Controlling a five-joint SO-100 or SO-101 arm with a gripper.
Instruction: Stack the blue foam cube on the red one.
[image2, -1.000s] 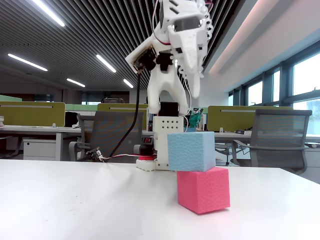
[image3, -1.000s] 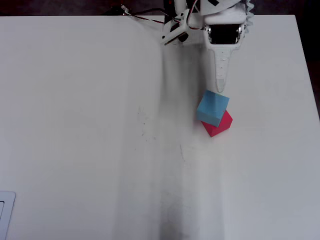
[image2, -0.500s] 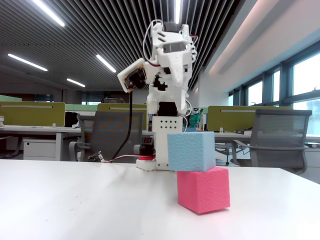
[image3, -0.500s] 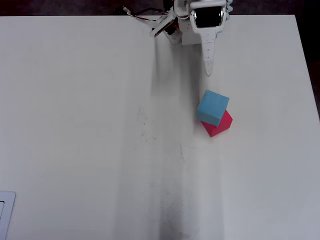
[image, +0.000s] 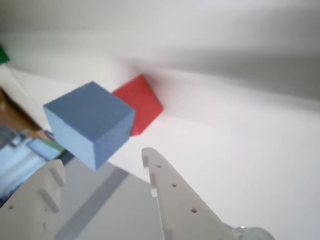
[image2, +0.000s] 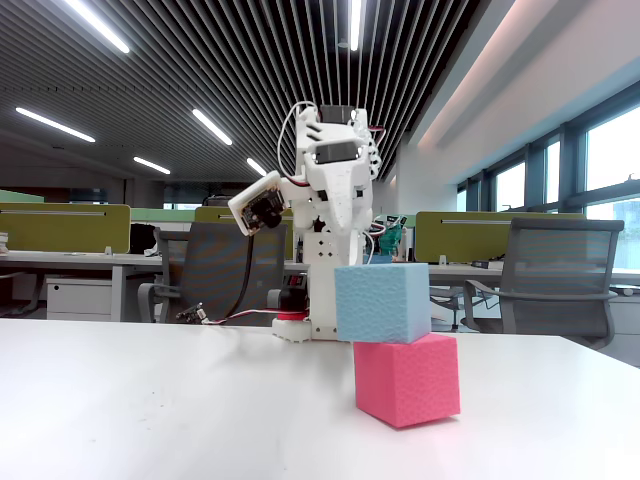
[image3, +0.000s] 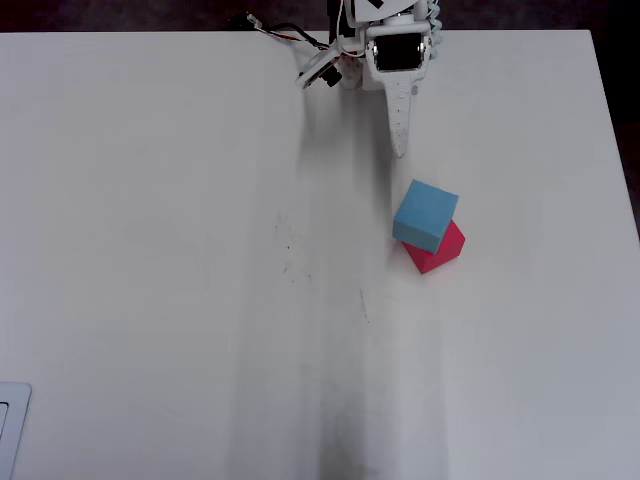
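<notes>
The blue foam cube rests on top of the red one, shifted a little to the left and turned relative to it. In the overhead view the blue cube covers most of the red cube. My gripper is pulled back near the arm's base, apart from the stack, and points towards it. In the wrist view the gripper is open and empty, with the blue cube and the red cube ahead of its white fingers.
The white table spreads wide to the left of the stack in the overhead view. The arm's base with its cables stands at the far edge. A pale flat object lies at the bottom left corner. Office chairs stand behind.
</notes>
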